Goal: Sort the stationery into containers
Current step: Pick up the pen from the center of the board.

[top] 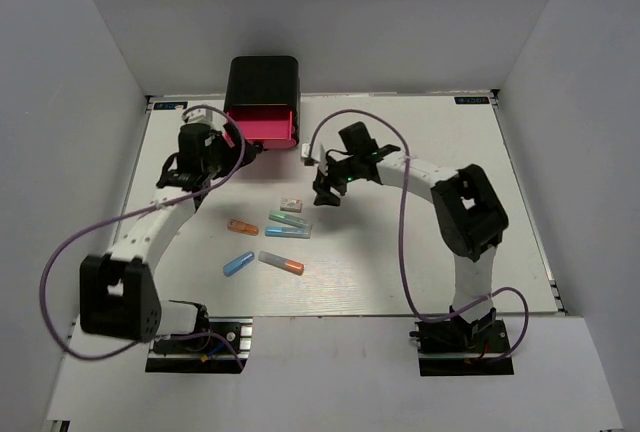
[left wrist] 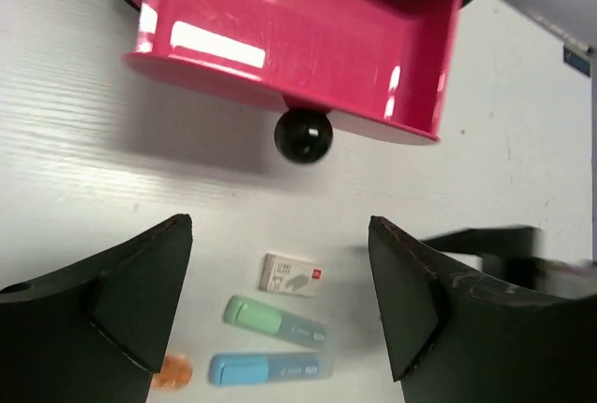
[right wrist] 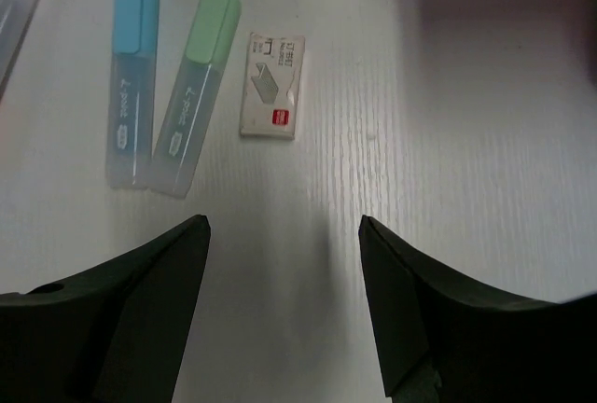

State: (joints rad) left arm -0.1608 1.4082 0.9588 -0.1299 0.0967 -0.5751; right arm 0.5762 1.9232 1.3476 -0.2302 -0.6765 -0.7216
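White tabletop [top: 350,292] boxed by plain grey walls [top: 70,72]; soft even overhead light.

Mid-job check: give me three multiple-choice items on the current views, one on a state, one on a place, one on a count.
1. The pink plastic drawer with the black round knob is: A pulled out, nothing visible inside; B pushed shut; C pulled out, full of pens.
2. The small whitish rectangular box lies: A inside that drawer; B on the white table beside the green-capped clear capsule; C off the table.
3. Capsule-like pieces on the table, top view: A two; B eight; C five.
1 A: its bare pink floor shows.
2 B: it rests on the tabletop.
3 C: an orange capsule, the green-capped one, two blue capsules, a grey capsule with an orange tip.
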